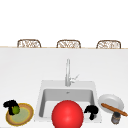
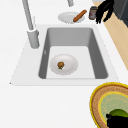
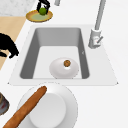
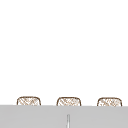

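**L hand closed on lime over yellow plate; R hand idle at sink's near right corner**

The left hand (image 1: pixel 10 105) is seen at the near left of the counter, above the yellow-rimmed plate (image 1: pixel 26 117). Its fingers are curled down round a green lime (image 1: pixel 16 110), which is held just over the plate's pale green centre. In the right side view the same hand (image 3: pixel 43 5) is shown arched over the lime (image 3: pixel 42 10) w/ fingers on both sides of it; in the left side view only its lower edge (image 2: pixel 117 121) is caught, against the lime (image 2: pixel 118 113).

The right hand (image 1: pixel 91 110) is held in the air at the sink's near right corner, palm down, fingers drooping in a loose curl, nothing gripped. It is placed between the sink basin (image 1: pixel 67 93) and the white plate (image 1: pixel 116 100).

A long brown bread stick (image 1: pixel 113 108) is laid across the white plate, w/ a small dark jar (image 1: pixel 115 118) just beside it on the near side. The jar's label is too blurred to be read; no other writing is made out.

In the basin a white bowl (image 2: pixel 67 65) w/ a small brown item (image 2: pixel 60 65) in it is seen. A big red ball (image 1: pixel 67 115) is shown at the sink's near edge in the front view. The faucet (image 1: pixel 67 72) is set at the far edge, and three wicker chair backs (image 1: pixel 68 44) are lined up beyond the counter.
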Motion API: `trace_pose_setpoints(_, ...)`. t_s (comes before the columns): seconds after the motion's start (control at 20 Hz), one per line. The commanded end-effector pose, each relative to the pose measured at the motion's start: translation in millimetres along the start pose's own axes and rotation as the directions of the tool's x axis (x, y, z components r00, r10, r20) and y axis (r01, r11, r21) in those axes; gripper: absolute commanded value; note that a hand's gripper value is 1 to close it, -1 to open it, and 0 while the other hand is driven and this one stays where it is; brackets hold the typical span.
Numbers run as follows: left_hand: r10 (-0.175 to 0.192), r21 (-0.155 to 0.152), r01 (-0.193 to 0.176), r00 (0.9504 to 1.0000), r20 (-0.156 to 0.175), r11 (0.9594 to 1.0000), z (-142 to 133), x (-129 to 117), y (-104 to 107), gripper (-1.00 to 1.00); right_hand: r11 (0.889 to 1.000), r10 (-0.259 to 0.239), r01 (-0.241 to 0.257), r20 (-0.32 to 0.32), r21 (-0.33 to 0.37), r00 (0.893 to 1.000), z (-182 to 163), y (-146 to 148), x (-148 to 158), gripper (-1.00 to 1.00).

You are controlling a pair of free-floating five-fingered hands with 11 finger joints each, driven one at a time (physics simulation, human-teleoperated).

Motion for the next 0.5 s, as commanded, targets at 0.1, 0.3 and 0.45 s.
trace_pose_setpoints(0.1, -0.043, 0.013, 0.043, 0.9988, -0.023, 0.999, -2, 16, -13, 1.0, 1.0, 0.0, 0.0, 0.0, 0.0, 1.0, 0, 0, 0, 0.0)
trace_pose_setpoints(0.3, -0.142, -0.06, 0.144, 0.9891, 0.037, 0.9877, -3, 38, -1, -1.0, 1.0, 0.0, 0.0, 0.0, 0.0, 1.0, 0, 0, 0, 0.0)
trace_pose_setpoints(0.45, -0.122, -0.078, 0.122, 0.9926, 0.003, 0.9895, -11, 42, 19, -1.0, 1.0, 0.0, 0.0, 0.0, 0.0, 1.0, 0, 0, 0, 0.0)
